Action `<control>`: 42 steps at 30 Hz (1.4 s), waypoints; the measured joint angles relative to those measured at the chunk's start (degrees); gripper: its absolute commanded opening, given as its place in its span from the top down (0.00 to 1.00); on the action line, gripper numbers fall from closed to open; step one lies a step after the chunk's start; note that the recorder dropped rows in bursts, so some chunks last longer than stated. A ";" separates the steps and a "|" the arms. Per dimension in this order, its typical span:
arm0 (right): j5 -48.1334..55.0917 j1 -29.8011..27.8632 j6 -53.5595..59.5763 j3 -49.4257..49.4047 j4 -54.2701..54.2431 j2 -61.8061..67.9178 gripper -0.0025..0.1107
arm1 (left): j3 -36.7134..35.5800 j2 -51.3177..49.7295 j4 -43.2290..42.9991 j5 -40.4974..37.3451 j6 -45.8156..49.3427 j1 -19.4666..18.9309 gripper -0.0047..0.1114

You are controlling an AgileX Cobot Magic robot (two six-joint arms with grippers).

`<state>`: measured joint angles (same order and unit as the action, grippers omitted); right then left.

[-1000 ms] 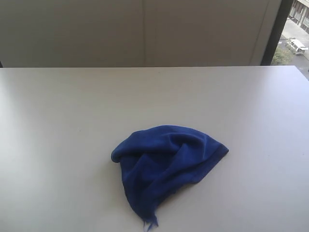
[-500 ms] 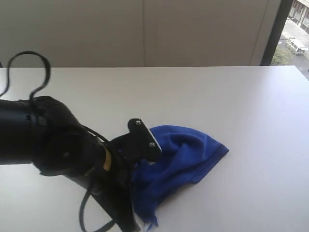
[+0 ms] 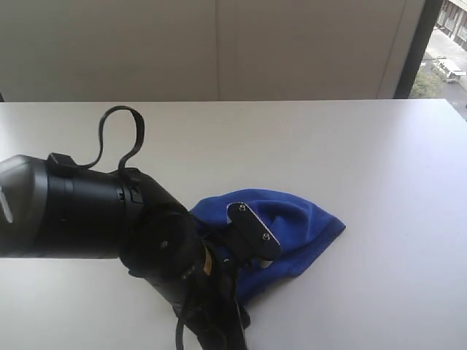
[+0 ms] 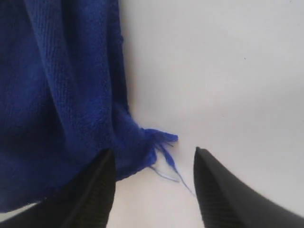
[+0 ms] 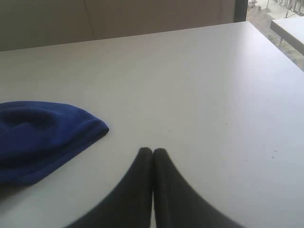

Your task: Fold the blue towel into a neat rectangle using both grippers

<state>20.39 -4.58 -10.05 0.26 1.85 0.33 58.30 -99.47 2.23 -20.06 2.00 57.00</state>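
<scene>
The white table (image 3: 379,146) had only the cloth on it a second ago. Now your left arm (image 3: 80,215) has swung in from 9 o'clock in the exterior view. It fills that side of the picture, with its cable loop (image 3: 120,135) standing up at about 11 o'clock.

The blue towel (image 3: 306,219) has not shifted. It lies crumpled in a loose heap toward 6 o'clock of the table's middle, with its pointed end at 3 o'clock where it was. The arm now covers the 7 o'clock half of the heap.

From the wrist camera, the left claw (image 4: 153,156) stands apart and holds nothing. One jaw is over the towel's edge and the other over bare table. The frayed corner (image 4: 161,138) and its loose threads (image 4: 173,171) lie between them. I cannot tell whether the tips touch the table yet.

The right claw (image 5: 152,151) is pressed together and empty, over bare table and well clear of the towel's rounded edge.

Nothing is folded yet. My reading is that you are lined up to pinch that corner so the heap can be pulled flat. Close on the cloth itself rather than the threads, which would likely slip out. The right claw will need to come in for a second corner.
</scene>
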 measured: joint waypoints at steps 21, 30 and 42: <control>0.00 0.00 0.00 0.00 0.00 0.00 0.98 | 0.22 -5.56 -1.13 7.09 0.00 0.11 0.76; 0.00 0.00 0.00 0.00 0.00 0.00 0.98 | 1.08 -3.64 -7.21 3.27 0.00 0.11 0.96; 0.00 0.00 0.00 0.00 0.00 0.00 0.98 | 13.65 19.12 -52.10 -23.94 -12.26 0.11 0.96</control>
<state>20.39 -4.58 -10.05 0.26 1.85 0.33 71.96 -80.34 -49.87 -44.00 -10.26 57.11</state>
